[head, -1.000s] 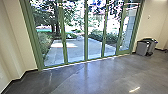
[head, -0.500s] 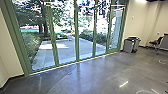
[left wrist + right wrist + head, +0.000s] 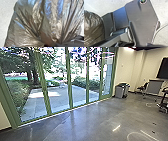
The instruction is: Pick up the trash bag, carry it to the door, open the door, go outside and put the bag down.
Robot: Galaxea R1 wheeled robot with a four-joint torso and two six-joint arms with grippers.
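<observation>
The dark, shiny trash bag (image 3: 37,25) looms large in the left wrist view, its folds drawn together at my left gripper (image 3: 52,44), which is shut on the bag's gathered neck. Part of the same bag (image 3: 92,28) shows beside the robot's base plate in the right wrist view. How my right gripper stands cannot be made out. In the head view, a row of tall glass panels in green frames (image 3: 70,84) stands ahead and to the left, with a paved path (image 3: 58,100) beyond the glass. I cannot tell which panel is the door.
Grey bins (image 3: 121,91) stand against the wall just right of the glass. Farther right are a chair (image 3: 141,89), a grey panel on legs (image 3: 154,87) and a dark wall screen (image 3: 163,69). Polished floor (image 3: 95,122) stretches in front of the glass.
The head camera has turned to the right, bringing the chair, grey panel and screen into view. The left wall has mostly passed out of the picture.
</observation>
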